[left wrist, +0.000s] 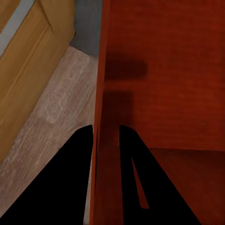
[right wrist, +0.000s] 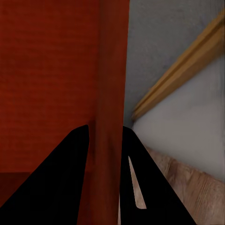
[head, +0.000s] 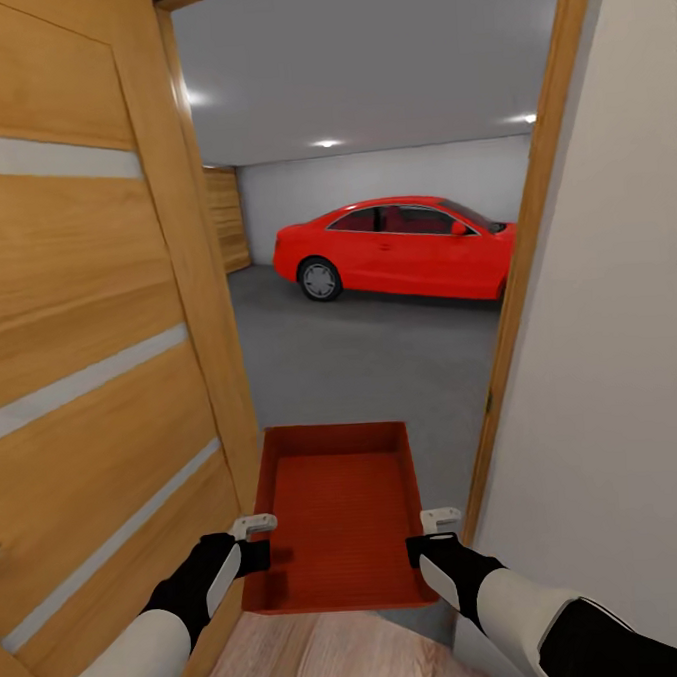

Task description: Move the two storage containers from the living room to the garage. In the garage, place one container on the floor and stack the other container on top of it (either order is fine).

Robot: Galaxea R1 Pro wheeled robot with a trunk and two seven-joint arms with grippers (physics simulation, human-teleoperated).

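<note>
A doorway fills the head view: light wood planks (head: 328, 660) at the bottom of the frame give way to grey garage floor (head: 370, 367) beyond the threshold, with a wooden door (head: 88, 334) swung open along the left and a beige wall (head: 610, 362) with its wood jamb (head: 521, 297) on the right. Nearest, at lower centre, one orange-red bin (head: 339, 514) hangs between both arms, its long axis pointing straight ahead through the opening, its far end already over the grey floor. The left gripper (head: 254, 529) sits on the bin's left wall and the right gripper (head: 440, 521) on its right wall, so neither arm is nearer; the load is shared evenly. In the left wrist view the two dark fingers (left wrist: 70, 183) straddle the thin red wall, clamped on it, and the right wrist view shows its fingers (right wrist: 65, 178) pinching the opposite wall the same way. The bin passes close to the door on the left and the jamb on the right, so the coming move seems to be a straight carry forward. Farther in, at upper centre, a red car (head: 398, 247) stands well apart against the pale back wall.
</note>
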